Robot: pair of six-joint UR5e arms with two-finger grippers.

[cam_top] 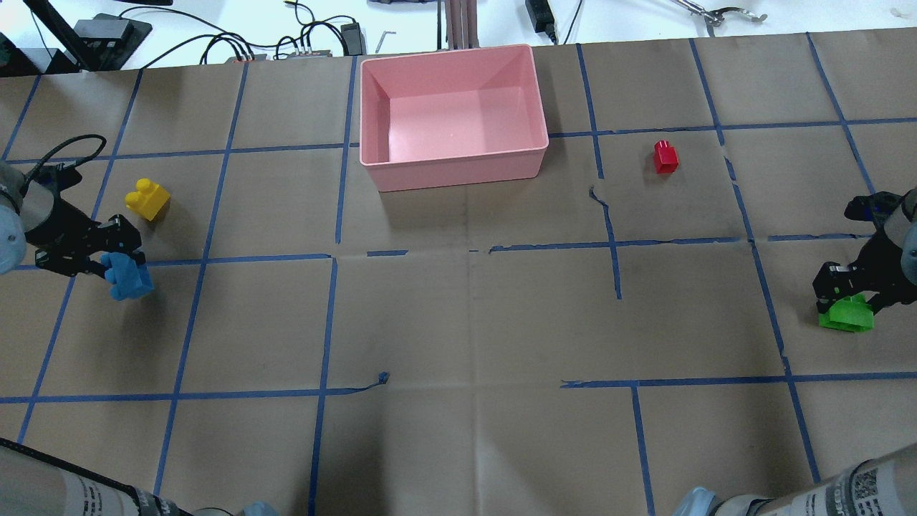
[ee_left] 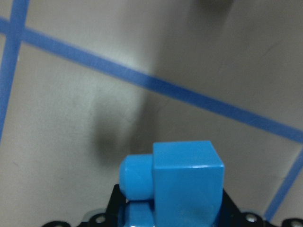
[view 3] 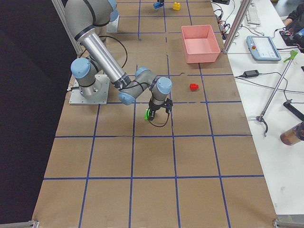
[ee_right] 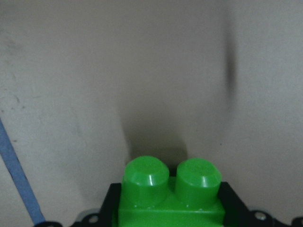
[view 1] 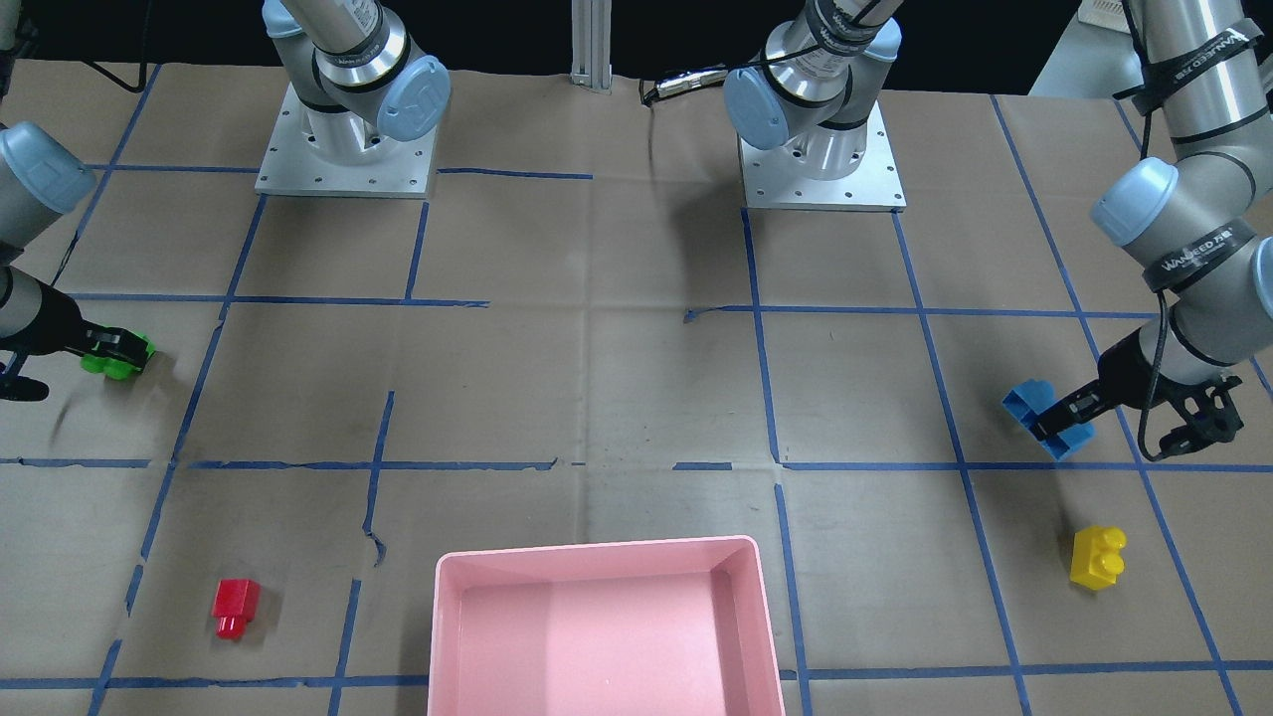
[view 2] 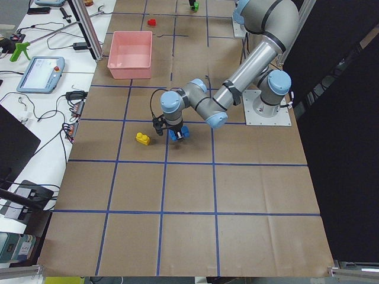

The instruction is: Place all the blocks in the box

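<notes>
Progress: no block is in the box (cam_top: 451,170) yet, and its floor shows bare pink. Two of the four blocks are gripped and two lie loose, so every delivery is left to do.
Left pincer (cam_top: 114,259): clamped on the blue block (cam_top: 130,279) at the worktop's (cam_top: 466,322) left side, well apart from the box. Judging by its shadow, the block hangs well clear of the surface.
Right pincer (cam_top: 849,297): clamped on the green block (cam_top: 849,319) at the far right side.
Yellow block (cam_top: 147,199): loose on the worktop, near the blue one, between it and the box's row.
Red block (cam_top: 665,156): loose, to the right of the box and apart from it.
Blue block, look: glossy, longer than the rest, one rounded stud showing in the wrist view.
Green block, look: bright, two round studs, seated squarely between the jaws.
Box, look: shallow pink tray with a rounded rim, at the far middle edge.
</notes>
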